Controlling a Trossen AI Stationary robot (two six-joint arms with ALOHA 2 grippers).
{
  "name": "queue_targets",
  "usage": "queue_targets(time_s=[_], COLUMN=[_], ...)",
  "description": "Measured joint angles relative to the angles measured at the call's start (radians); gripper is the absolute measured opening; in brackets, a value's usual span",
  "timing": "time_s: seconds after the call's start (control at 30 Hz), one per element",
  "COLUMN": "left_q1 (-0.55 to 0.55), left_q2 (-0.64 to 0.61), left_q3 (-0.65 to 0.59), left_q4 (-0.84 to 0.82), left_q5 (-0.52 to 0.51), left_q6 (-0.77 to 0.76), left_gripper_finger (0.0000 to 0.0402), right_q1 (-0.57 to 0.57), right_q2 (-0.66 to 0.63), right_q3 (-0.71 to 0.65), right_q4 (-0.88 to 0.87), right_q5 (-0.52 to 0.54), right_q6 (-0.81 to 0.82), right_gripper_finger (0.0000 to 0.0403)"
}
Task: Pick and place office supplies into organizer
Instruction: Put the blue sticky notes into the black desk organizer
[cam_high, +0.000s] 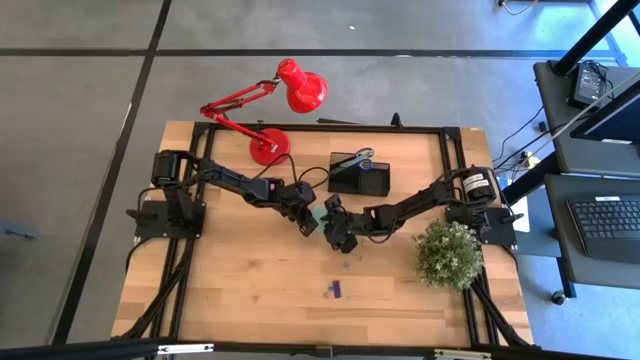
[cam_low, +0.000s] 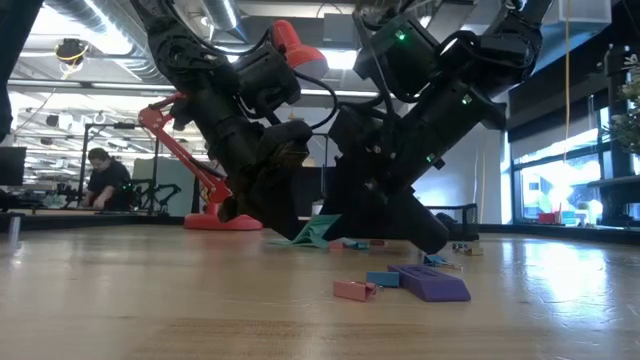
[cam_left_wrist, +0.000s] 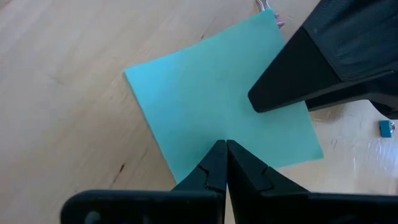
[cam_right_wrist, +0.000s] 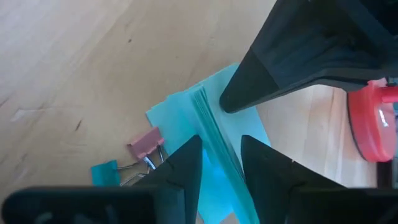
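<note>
1. Both arms meet at mid-table, just in front of the organizer (cam_high: 359, 173). The sticky-note pad (cam_high: 314, 219) lies between the two grippers.

2. Left gripper (cam_left_wrist: 226, 144): fingers fully closed, tips pressed together. They rest on one edge of the pad (cam_left_wrist: 217, 106). Whether a sheet is pinched between the tips cannot be told; they appear to pin the pad down.

3. Right gripper (cam_right_wrist: 221, 149): fingers partly open, straddling the opposite edge of the pad (cam_right_wrist: 214, 134). The stacked page edges run straight into the gap between the fingers. Contact on both sides is not confirmed, so a firm hold is not yet certain.

4. Low view: the pad (cam_low: 318, 232) sits tilted, one side lifted off the wood, between the two gripper tips.

5. Key relation: the pad's raised edge lies in line with the right gripper's gap, thickness across the opening. The right gripper is placed to clamp it; the left only steadies.

6. Judgement: the next move needs the right fingers to close on the stack, then the left to let go before any lift.

7. The organizer stands behind the pad, slightly to the right arm's side, so the right arm seems the better carrier.

8. A pink binder clip (cam_right_wrist: 145, 144) lies just beside the pad; not involved.
</note>
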Motion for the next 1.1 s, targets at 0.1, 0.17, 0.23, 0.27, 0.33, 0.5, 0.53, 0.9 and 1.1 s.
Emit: queue_targets(time_s=[0.1,0.17,0.23,0.27,0.33,0.5,0.53,0.9,1.1], left_q1=[0.000,0.000,0.000,0.000,0.000,0.008,0.011,0.018,0.019], left_q2=[0.000,0.000,0.000,0.000,0.000,0.000,0.000,0.001,0.001], left_q3=[0.000,0.000,0.000,0.000,0.000,0.000,0.000,0.000,0.000], left_q4=[-0.001,-0.001,-0.002,-0.002,-0.002,-0.002,-0.002,-0.003,-0.003], left_q5=[0.001,0.002,0.004,0.004,0.004,0.013,0.015,0.022,0.022], left_q6=[0.000,0.000,0.000,0.000,-0.001,-0.001,-0.001,-0.012,-0.009], left_gripper_finger=[0.0002,0.0002,0.0002,0.0002,0.0002,0.0002,0.0002,0.0002,0.0002], right_q1=[0.000,0.000,0.004,0.008,0.014,0.039,0.044,0.054,0.065], right_q2=[0.000,0.000,0.000,0.000,0.000,0.000,0.000,0.006,0.007], right_q3=[0.001,0.001,0.001,0.001,0.001,-0.001,-0.002,-0.003,-0.003], right_q4=[-0.005,-0.006,-0.007,-0.007,-0.007,0.014,0.023,0.091,0.116], right_q5=[0.004,0.004,0.006,0.007,0.011,0.034,0.052,0.115,0.115], right_q6=[0.001,0.001,0.001,0.001,-0.003,-0.022,-0.025,-0.037,-0.055], right_gripper_finger=[0.0126,0.0137,0.0150,0.0157,0.0171,0.0197,0.0199,0.0202,0.0202])
